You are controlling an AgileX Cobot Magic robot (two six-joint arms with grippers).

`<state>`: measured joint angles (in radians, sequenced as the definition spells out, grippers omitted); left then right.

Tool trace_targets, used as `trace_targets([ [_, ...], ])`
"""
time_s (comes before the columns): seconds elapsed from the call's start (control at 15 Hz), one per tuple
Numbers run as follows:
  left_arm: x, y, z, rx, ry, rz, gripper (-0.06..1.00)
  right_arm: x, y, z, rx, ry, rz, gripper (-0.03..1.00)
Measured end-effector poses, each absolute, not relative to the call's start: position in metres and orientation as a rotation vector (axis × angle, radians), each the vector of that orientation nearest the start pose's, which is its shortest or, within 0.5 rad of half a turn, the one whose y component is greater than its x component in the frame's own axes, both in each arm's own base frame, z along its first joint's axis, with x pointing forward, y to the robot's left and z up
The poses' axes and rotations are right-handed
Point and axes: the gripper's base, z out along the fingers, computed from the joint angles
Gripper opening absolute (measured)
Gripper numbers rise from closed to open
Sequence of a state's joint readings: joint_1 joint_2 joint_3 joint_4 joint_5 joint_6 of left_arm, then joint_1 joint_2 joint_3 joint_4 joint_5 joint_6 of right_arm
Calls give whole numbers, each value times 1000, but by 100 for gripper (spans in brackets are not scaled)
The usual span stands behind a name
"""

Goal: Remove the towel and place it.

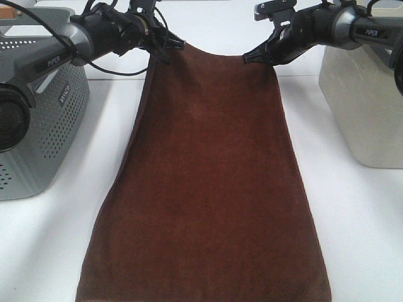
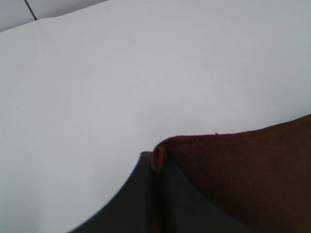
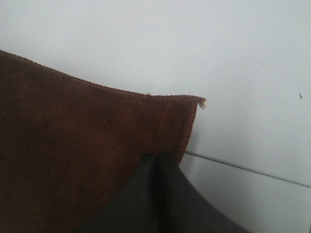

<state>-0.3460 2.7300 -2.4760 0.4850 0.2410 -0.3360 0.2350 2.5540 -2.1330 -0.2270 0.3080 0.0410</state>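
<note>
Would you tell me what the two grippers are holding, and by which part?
Both hold the towel: the left gripper pinches one top corner, the right gripper the other.

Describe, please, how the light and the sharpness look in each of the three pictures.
Exterior high view: bright, even light; the white table is nearly washed out, and the large reddish-brown velvety towel is sharp. Left wrist view: the dark left claw is blurred, the hem sharper. Right wrist view: the right claw is soft and dark, the fabric grainy.
</note>
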Motion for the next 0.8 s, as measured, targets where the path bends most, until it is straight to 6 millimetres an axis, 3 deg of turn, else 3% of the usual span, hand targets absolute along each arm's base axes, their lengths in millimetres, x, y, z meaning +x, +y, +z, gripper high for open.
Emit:
trace_targets([
  [0.13,577,-197,129,432,1920,0,0,560,126,127,-412,2172,-43,4],
  [0.27,577,-196,112,445,1955,19,5,560,127,126,-412,2164,-41,28],
  [0.4,577,-196,109,446,1967,25,29,560,127,126,-412,2163,-40,60],
  [0.47,577,-196,109,447,1963,22,45,560,127,126,-412,2169,-42,68],
  [0.53,577,-196,109,447,1963,22,53,560,126,125,-413,2178,-44,70],
  [0.6,577,-196,111,446,1959,21,71,558,126,129,-408,2200,-47,73],
  [0.8,576,-196,132,418,1953,14,78,551,125,161,-347,2237,-8,75],
])
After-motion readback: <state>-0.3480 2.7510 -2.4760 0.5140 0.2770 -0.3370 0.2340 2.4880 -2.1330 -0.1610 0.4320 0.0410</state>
